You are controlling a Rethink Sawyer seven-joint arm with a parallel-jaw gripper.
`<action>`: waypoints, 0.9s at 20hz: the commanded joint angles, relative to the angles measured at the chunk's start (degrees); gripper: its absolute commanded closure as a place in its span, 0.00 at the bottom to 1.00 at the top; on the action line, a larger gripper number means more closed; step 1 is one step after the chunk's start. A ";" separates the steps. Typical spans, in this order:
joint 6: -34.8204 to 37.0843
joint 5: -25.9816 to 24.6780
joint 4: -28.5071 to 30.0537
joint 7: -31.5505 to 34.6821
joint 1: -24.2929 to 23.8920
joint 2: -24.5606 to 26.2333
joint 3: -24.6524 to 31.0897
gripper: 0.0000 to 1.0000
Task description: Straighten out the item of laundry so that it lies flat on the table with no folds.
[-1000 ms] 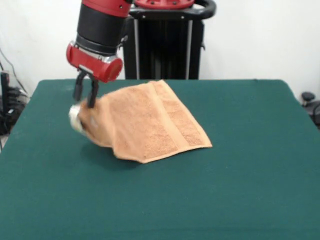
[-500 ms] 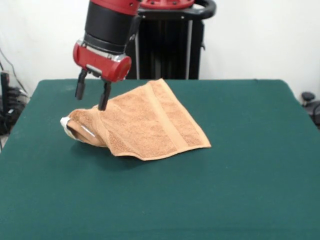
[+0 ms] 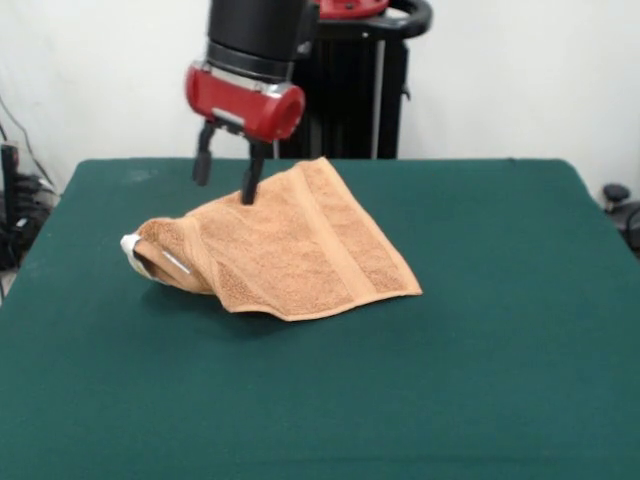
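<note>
The light-brown terry towel [image 3: 290, 245] lies on the dark green table [image 3: 480, 350], left of the middle. Its left part is bunched and rolled under, with a white label [image 3: 131, 247] showing at the left tip. Its right part lies flatter, with a border band running toward a corner at the front right. My gripper [image 3: 226, 168] hangs open and empty above the towel's far left edge, clear of the cloth.
The robot's black pedestal [image 3: 340, 90] stands behind the table's far edge. Dark equipment and cables [image 3: 15, 210] sit off the table's left side, and a small dark object [image 3: 618, 195] at the right edge.
My gripper has let go of the towel's left corner, risen and moved right and toward the far edge. The released corner has dropped onto the table and lies bunched.
</note>
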 commanded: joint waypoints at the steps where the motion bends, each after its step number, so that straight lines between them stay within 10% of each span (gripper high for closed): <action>1: -4.96 4.27 8.01 9.96 4.98 5.18 5.03 0.00; 18: -11.96 18.37 2.87 17.47 20.34 13.59 -8.15 0.00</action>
